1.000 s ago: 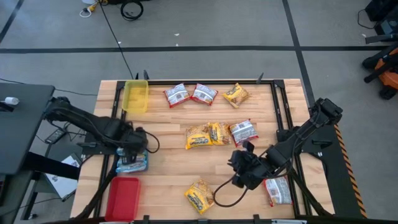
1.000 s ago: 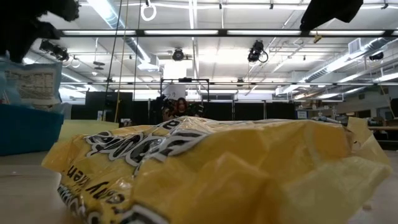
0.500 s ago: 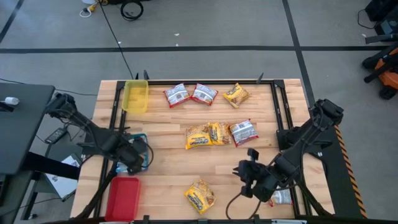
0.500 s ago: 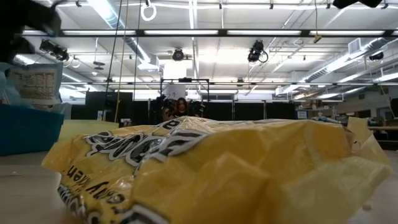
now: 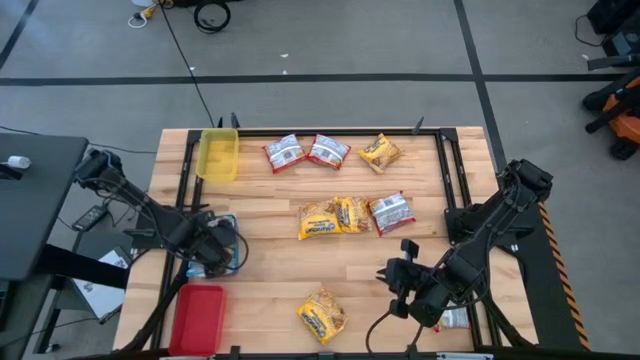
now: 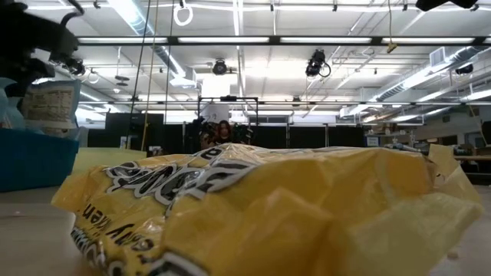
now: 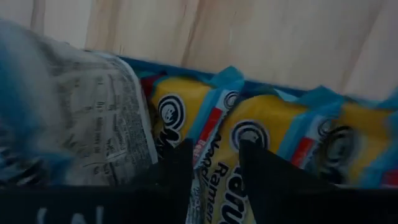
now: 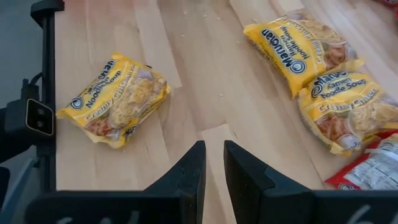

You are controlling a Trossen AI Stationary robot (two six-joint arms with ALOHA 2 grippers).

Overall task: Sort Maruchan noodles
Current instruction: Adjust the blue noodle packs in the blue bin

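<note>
Maruchan packets lie flat on the wood table. In the high view there are two red-and-white ones [image 5: 284, 152] [image 5: 328, 150] and a yellow one [image 5: 379, 152] at the far side. Two yellow [image 5: 320, 220] [image 5: 352, 214] and a red-and-white [image 5: 391, 212] sit mid-table, and one yellow [image 5: 322, 315] lies near. Blue-and-yellow packets [image 7: 249, 134] fill the blue tray [image 5: 234, 250]. My left gripper [image 5: 207, 250] [image 7: 216, 163] hangs open just over them. My right gripper [image 5: 400, 272] [image 8: 213, 155] is open by a narrow gap above bare wood, right of the near yellow packet [image 8: 115, 99].
A yellow tray [image 5: 219, 155] sits at the far left and a red tray [image 5: 197, 318] at the near left. A red-and-white packet [image 5: 457, 318] lies mostly under my right arm. The low view is filled by the near yellow packet [image 6: 253, 207], with the blue tray [image 6: 31, 157] at its left.
My left gripper has come down a little, staying over the blue tray. My right arm has swung toward the near edge and now covers most of the red-and-white packet at the near right. Both arms were nearly still in the last half second.
</note>
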